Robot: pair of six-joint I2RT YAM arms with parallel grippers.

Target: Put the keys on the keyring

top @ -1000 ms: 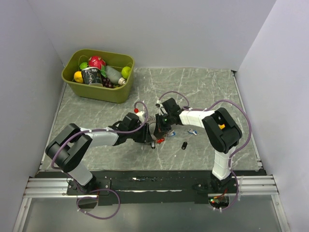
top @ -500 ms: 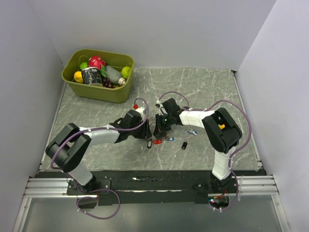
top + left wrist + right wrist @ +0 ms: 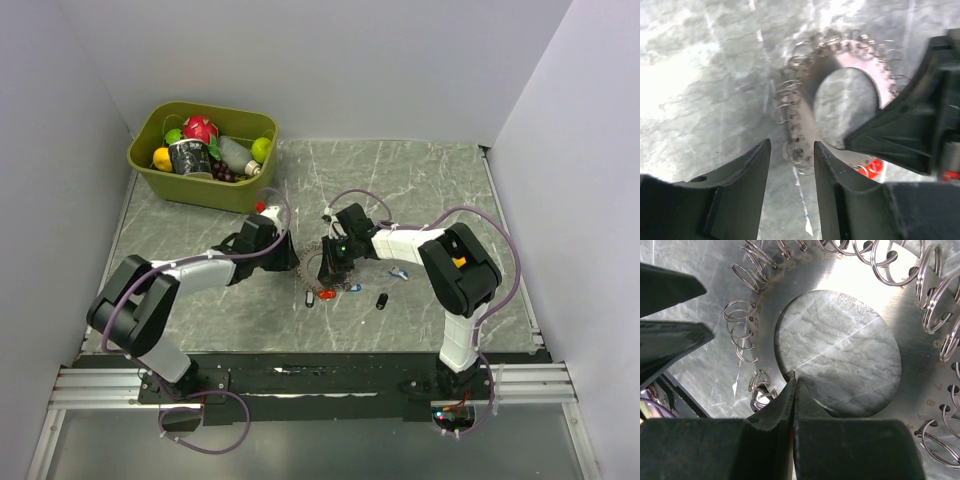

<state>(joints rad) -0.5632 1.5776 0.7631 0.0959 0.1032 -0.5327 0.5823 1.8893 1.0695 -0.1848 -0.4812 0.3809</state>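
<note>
1. Far left, at about 10 o'clock on the table [image 3: 430,190], there's a green bin [image 3: 240,195] of fruit and odds and ends. It doesn't matter for this job.
2. The left gripper [image 3: 285,256] sits at 9 o'clock of the keyring [image 3: 790,290]. Its jaws are spread with nothing between them. In its wrist view the little wire loops lie just past the fingertips. I can't tell whether they touch.
3. The keyring is really a flat metal disc with a big hole, and small split rings are hooked all round its rim. It lies flat near the middle of the table.
4. The right gripper [image 3: 794,390] comes in from 3 o'clock. Its jaws are clamped tight on the inner edge of the disc's hole, so it's pinning the thing down.
5. Two of the keys [image 3: 328,293] are loose on the table. As far as I can see, the whitish, red and blue ones are already on loops.
   - Whitish key [image 3: 310,297] at 6 o'clock of the disc.
   - Red and blue ones just beside it.
   - Black key [image 3: 382,301] out at 4 o'clock.
   - One more bluish one near 3.
6. My read is that the ring is being steadied and three keys are already on it. Next, the free left hand needs to pinch a key by its plastic head, probably the black one or the bluish one near 3. That's fiddly, since it's tiny and lying flat. Then it has to work the key's hole onto a split ring without the disc sliding.
</note>
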